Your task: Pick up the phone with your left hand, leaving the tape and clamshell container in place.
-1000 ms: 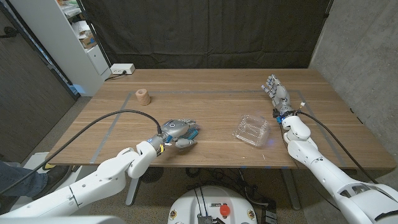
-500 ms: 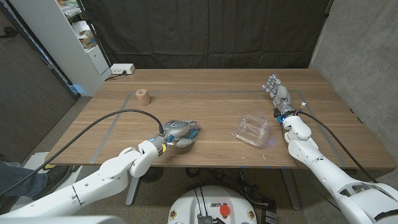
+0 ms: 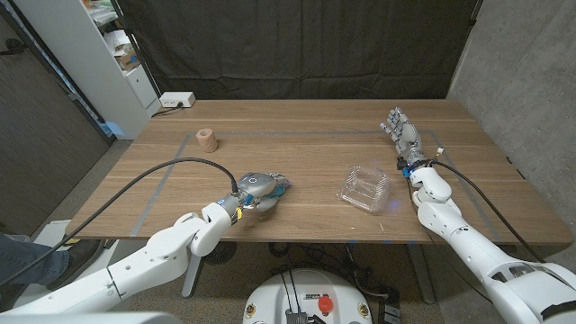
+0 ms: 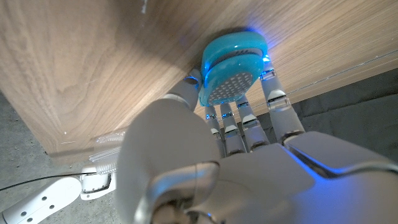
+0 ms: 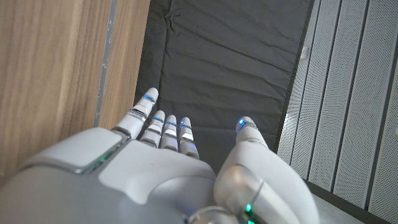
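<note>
Left hand [image 3: 258,187] wraps the blue phone [image 4: 231,68] near the table's [image 3: 297,144] front edge, fingers curled over it, so you have your grip for lifting. Container [image 3: 364,189] and tape [image 3: 207,139] sit well apart, untouched; your right hand [image 3: 402,135] stands empty, fingers spread, far right.

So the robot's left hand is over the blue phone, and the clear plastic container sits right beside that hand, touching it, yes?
Not quite. The left hand is over the blue phone, but the head view shows the clear clamshell container lying apart from it, with bare table between them, nearer the right hand.
</note>
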`<state>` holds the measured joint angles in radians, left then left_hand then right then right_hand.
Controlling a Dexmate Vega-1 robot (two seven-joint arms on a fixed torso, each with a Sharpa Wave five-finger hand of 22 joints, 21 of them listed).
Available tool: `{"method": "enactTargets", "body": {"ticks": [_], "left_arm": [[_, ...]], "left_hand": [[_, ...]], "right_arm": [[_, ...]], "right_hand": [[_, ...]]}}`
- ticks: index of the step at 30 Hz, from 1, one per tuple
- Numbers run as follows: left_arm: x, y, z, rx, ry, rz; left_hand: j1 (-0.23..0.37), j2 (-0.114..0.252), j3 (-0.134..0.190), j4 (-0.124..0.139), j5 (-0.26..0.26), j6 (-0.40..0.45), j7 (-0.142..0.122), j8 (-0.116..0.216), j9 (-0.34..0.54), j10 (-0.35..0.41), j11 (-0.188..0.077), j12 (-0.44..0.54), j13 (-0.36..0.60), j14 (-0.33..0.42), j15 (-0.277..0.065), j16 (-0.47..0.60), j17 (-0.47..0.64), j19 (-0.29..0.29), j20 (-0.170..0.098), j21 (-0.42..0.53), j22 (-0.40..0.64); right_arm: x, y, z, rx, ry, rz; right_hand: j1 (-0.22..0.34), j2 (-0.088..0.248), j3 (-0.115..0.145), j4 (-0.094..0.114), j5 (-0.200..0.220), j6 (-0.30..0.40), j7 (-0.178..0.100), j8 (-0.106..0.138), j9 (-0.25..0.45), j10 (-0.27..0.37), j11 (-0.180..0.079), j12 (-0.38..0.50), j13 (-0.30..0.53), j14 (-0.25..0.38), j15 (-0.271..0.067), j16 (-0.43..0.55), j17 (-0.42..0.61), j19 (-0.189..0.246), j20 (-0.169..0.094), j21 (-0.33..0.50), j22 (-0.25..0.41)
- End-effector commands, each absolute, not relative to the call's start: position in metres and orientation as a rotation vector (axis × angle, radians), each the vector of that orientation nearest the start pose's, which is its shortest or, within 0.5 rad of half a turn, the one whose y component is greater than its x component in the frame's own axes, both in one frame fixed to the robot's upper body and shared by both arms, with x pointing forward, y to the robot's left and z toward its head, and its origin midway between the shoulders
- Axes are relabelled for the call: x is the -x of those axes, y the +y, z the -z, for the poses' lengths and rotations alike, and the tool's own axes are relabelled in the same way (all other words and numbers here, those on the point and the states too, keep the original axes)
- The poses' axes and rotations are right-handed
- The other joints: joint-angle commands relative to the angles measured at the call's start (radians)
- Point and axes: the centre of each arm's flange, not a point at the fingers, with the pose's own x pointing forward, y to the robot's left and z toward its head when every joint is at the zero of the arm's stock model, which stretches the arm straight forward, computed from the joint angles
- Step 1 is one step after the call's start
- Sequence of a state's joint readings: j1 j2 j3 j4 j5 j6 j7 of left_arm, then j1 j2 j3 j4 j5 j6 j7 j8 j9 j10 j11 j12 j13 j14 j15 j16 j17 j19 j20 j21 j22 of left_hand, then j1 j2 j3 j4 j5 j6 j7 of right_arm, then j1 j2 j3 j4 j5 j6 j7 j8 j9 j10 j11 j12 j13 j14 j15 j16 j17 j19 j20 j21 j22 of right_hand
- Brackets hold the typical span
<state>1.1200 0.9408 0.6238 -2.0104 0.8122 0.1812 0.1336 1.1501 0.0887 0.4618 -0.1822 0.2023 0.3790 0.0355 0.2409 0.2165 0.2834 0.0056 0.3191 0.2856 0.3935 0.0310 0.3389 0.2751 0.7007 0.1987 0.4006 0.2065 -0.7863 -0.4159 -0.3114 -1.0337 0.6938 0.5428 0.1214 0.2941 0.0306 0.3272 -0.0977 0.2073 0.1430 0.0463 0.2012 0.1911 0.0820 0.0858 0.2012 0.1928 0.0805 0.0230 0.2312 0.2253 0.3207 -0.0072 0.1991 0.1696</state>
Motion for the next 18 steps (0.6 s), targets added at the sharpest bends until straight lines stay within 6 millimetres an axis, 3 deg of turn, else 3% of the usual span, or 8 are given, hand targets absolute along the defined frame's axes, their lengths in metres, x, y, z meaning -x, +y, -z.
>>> {"method": "enactTargets", "body": {"ticks": [1,6,13,18], "left_arm": [[-0.5148,0.1856,0.1136,-1.596,-0.756,0.098],[-0.5126,0.1862,0.1125,-1.574,-0.781,0.076],[-0.5124,0.1864,0.1128,-1.536,-0.796,0.053],[-0.5130,0.1858,0.1121,-1.535,-0.790,0.064]], "left_hand": [[0.026,0.012,-0.008,0.009,0.003,0.027,0.003,0.013,0.006,0.019,-0.002,0.012,0.006,0.028,-0.009,0.018,0.034,0.010,-0.003,0.010,0.008],[0.069,0.032,-0.013,0.005,0.008,0.070,0.021,0.030,0.013,0.058,-0.008,0.032,0.019,0.055,-0.026,0.051,0.065,0.028,-0.023,0.029,0.010],[0.149,0.052,0.018,-0.004,0.028,0.147,0.026,0.059,0.021,0.123,-0.002,0.063,0.035,0.131,-0.049,0.081,0.084,0.073,-0.074,0.070,0.012],[0.181,0.054,0.035,-0.001,0.039,0.185,0.025,0.072,0.026,0.162,-0.013,0.081,0.046,0.175,-0.060,0.090,0.092,0.106,-0.104,0.101,0.014]], "right_arm": [[-0.6642,-0.3348,0.0435,-0.155,-0.717,-0.119],[-0.6637,-0.3347,0.0443,-0.156,-0.717,-0.120],[-0.6615,-0.3347,0.0430,-0.151,-0.719,-0.119],[-0.6607,-0.3347,0.0432,-0.151,-0.717,-0.119]], "right_hand": [[0.002,0.009,-0.006,-0.002,-0.001,0.003,-0.002,-0.002,0.002,0.006,0.002,-0.001,0.002,0.006,0.000,0.006,0.005,0.005,0.003,0.000,0.004],[0.002,0.009,-0.007,-0.002,-0.001,0.004,-0.002,-0.002,0.002,0.007,0.002,0.000,0.002,0.007,0.000,0.006,0.005,0.006,0.004,0.000,0.004],[0.002,0.009,-0.007,-0.002,-0.001,0.003,-0.001,-0.002,0.002,0.007,0.001,0.000,0.002,0.008,-0.001,0.006,0.005,0.007,0.004,0.001,0.004],[0.001,0.009,-0.008,-0.002,-0.001,0.003,0.000,-0.002,0.002,0.010,0.005,0.000,0.002,0.008,-0.001,0.006,0.005,0.007,0.003,0.000,0.004]]}}
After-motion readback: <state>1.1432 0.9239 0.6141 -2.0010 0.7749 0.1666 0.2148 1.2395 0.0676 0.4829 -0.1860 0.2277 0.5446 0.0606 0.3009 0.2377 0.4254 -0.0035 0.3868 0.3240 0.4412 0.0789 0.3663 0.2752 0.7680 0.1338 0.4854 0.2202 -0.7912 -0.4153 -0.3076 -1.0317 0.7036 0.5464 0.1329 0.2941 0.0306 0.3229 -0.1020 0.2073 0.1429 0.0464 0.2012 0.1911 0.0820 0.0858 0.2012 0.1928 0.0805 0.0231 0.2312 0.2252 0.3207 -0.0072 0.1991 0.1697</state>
